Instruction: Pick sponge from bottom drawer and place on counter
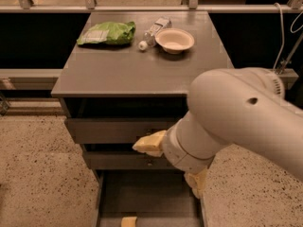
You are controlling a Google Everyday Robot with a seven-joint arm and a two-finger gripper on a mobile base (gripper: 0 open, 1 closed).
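Note:
The sponge is a small pale-yellow block lying on the floor of the open bottom drawer, at the lower edge of the view. The counter is the grey top of the cabinet. My gripper hangs in front of the two upper drawers, above the open drawer and up and to the right of the sponge. It is open and empty. One pale-yellow finger points left and the other finger points down. The big white arm hides the cabinet's right front.
At the back of the counter lie a green bag, a clear bottle on its side and a pale bowl. The two upper drawers are shut. Speckled floor lies on both sides of the cabinet, with a dark wall and rails behind.

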